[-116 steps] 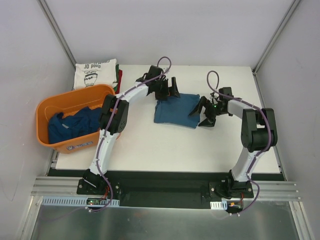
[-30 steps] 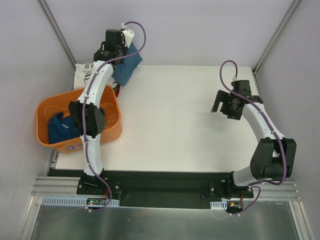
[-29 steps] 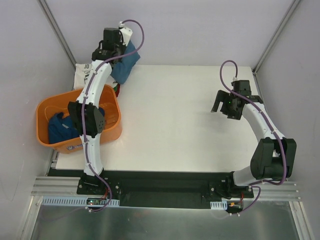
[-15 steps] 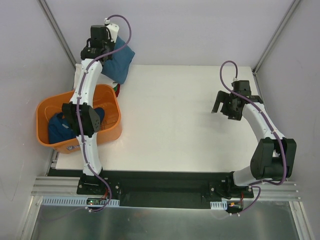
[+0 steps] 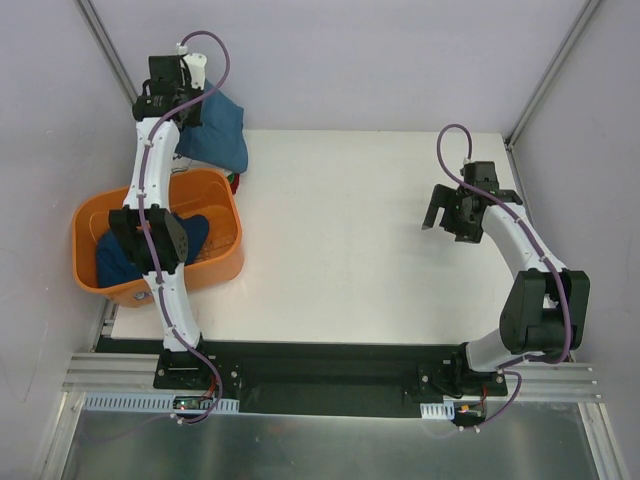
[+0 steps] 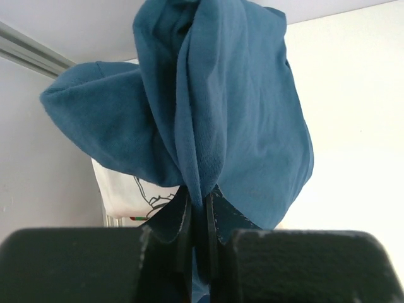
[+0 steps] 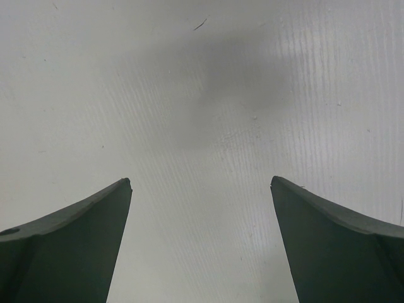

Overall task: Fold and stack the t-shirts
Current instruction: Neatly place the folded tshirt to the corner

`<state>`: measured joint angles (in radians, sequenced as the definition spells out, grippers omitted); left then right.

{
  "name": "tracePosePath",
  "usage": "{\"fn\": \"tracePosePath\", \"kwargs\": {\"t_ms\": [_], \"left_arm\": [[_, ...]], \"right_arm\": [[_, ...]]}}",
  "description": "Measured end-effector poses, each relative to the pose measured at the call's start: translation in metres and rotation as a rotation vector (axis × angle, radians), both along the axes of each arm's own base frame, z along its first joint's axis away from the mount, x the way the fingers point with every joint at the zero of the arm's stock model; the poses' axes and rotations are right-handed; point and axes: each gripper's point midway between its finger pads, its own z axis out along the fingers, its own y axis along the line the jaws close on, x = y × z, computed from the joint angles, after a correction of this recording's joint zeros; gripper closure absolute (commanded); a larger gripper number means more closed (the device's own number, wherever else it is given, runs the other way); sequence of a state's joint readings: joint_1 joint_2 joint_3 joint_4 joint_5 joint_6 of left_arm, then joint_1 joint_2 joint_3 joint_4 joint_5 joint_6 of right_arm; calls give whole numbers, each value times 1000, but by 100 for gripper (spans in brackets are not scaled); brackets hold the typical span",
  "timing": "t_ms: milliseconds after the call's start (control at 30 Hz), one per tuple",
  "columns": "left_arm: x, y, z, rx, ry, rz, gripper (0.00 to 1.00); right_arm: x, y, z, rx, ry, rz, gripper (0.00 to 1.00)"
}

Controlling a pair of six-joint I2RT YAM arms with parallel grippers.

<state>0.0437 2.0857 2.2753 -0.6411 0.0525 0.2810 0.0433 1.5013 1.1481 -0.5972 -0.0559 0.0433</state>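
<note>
Since half a second ago, your left tool (image 6: 201,208) has swung further left, clenched on the folded blue t-shirt (image 6: 240,113), which bunches beyond its fingers. Beneath it lies the cream t-shirt (image 6: 126,192) at the desk's (image 5: 350,250) far-left corner, with the orange tub (image 5: 232,215) nearer you. Your right tool (image 7: 201,189) hovers spread wide, holding nothing, over bare desk near the right edge.
</note>
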Motion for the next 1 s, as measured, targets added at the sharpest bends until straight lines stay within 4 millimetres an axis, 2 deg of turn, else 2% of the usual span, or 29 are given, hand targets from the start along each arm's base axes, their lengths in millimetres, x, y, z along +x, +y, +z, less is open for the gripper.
{"fn": "tracePosePath", "kwargs": {"t_ms": [200,333,500,867,1000], "left_arm": [[13,17,-15,24,15,8,100],[29,48,-38,39,34,44,100],[36,75,-64,67,66,53,100],[52,87,-54,206,-1,88,100],[53,95,-65,254,14,94,96]], "right_arm": [[-1,-3,0,-25,15,-8,3],[-5,-7,-3,-65,38,-18,3],[-9,-8,-2,-104,61,-19,3],[-5,-7,2,-160,82,-13,3],[-7,-9,3,-172,92,-16,3]]}}
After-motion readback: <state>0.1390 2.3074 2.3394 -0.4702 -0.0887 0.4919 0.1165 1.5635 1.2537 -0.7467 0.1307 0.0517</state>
